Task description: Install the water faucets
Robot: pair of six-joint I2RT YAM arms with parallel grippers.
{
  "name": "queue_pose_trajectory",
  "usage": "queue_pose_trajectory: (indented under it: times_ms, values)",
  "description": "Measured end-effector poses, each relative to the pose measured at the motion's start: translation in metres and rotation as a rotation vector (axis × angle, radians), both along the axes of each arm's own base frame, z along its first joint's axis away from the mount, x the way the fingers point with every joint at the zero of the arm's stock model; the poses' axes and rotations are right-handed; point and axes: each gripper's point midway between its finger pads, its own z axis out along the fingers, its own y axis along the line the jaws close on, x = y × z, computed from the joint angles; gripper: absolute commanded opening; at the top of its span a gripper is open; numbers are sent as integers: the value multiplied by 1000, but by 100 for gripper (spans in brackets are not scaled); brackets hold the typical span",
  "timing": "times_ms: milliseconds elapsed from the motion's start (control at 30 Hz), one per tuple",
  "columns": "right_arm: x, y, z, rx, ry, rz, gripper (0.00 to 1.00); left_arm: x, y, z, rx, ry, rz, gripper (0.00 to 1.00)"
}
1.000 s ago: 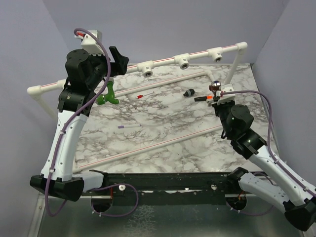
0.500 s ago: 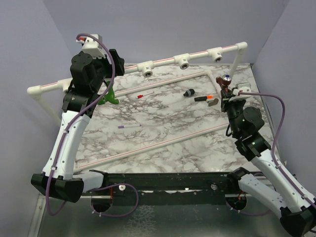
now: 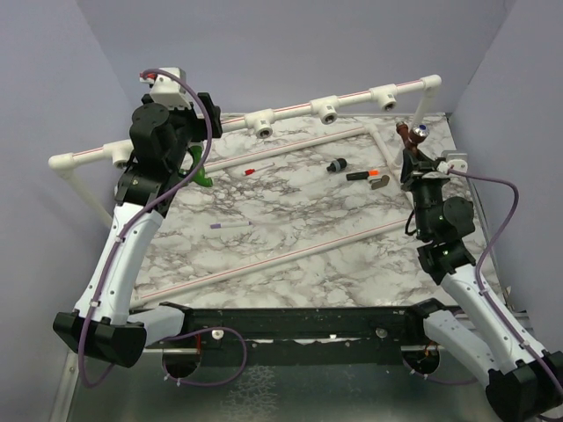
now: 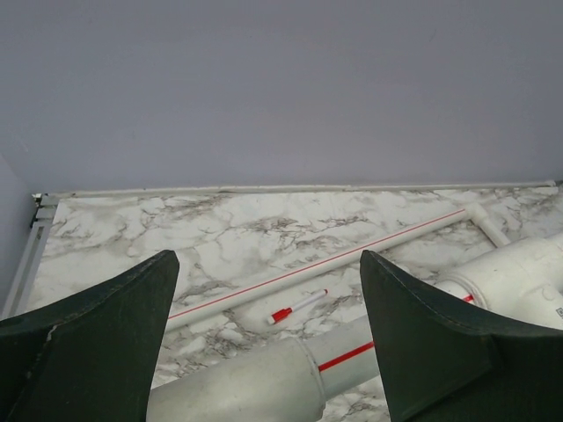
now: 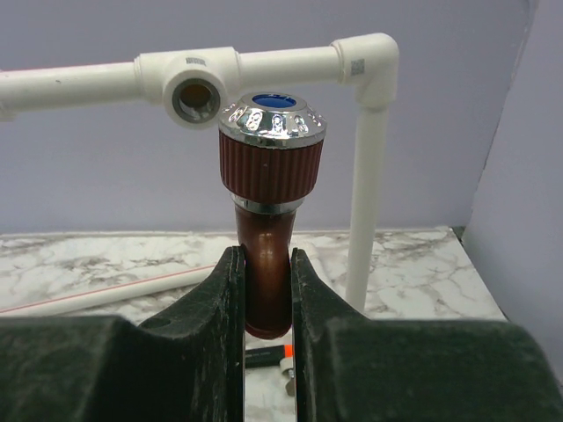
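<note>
The reddish-brown faucet [image 3: 405, 137] with its silvery end [image 5: 272, 120] stands upright in my right gripper [image 3: 411, 162], which is shut on its stem [image 5: 266, 277] and holds it above the table's far right. In the right wrist view it is just below and right of a white T-fitting socket [image 5: 195, 98]. The green faucet [image 3: 199, 169] hangs from the raised white pipe at the left, partly hidden behind my left arm. My left gripper [image 3: 209, 120] is open and empty, its fingers [image 4: 106, 343] wide apart over the raised white pipe [image 4: 290, 374].
A raised white pipe rail [image 3: 352, 97] with at least four T-fittings crosses the back on corner posts. On the marble lie thin white pipes [image 3: 290, 251], a red-tipped stick [image 3: 260, 167], a purple-tipped stick [image 3: 230, 225], a black cap [image 3: 335, 164] and a black-orange marker [image 3: 363, 175].
My right gripper has lifted the reddish-brown faucet and carried it right and back toward the rail's right end. My left gripper has shifted slightly along the rail. The green faucet has stayed put.
</note>
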Motion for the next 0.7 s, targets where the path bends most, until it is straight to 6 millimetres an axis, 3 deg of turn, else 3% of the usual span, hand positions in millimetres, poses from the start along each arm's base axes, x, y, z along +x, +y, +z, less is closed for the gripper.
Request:
queue_pose_trajectory:
  times_ms: [167, 700]
  values:
    - [4, 6, 11, 20, -58, 53, 1, 0, 0, -1, 26, -5, 15, 85]
    - [13, 23, 16, -49, -113, 181, 1, -1, 0, -5, 97, -12, 69, 86]
